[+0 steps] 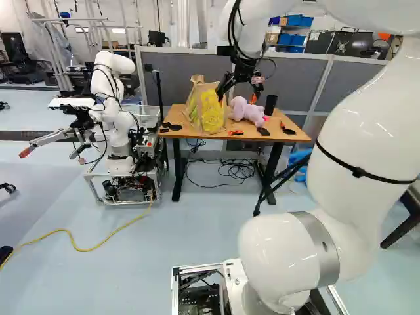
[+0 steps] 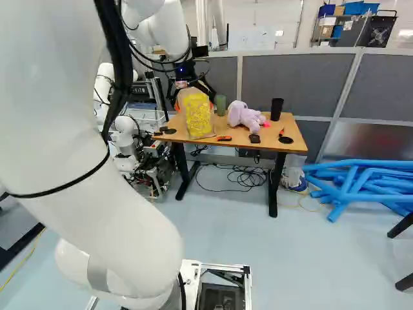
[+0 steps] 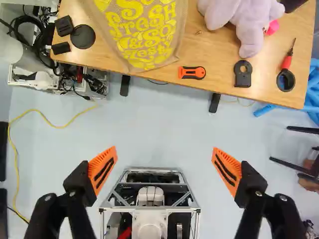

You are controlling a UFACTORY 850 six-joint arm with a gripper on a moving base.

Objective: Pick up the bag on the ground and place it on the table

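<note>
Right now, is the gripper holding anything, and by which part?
Nothing: the black gripper with orange pads is open, and the tan bag with yellow lettering rests on the wood-topped table.

A white jointed robot arm (image 1: 357, 111) arches up and forward, its black two-fingered gripper (image 1: 237, 98) pointing down, the orange pads (image 3: 103, 168) standing wide apart.

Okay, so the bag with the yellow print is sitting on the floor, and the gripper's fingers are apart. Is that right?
Not quite: the bag is on the table, as the right base view shows. The gripper's fingers are indeed apart.
</note>
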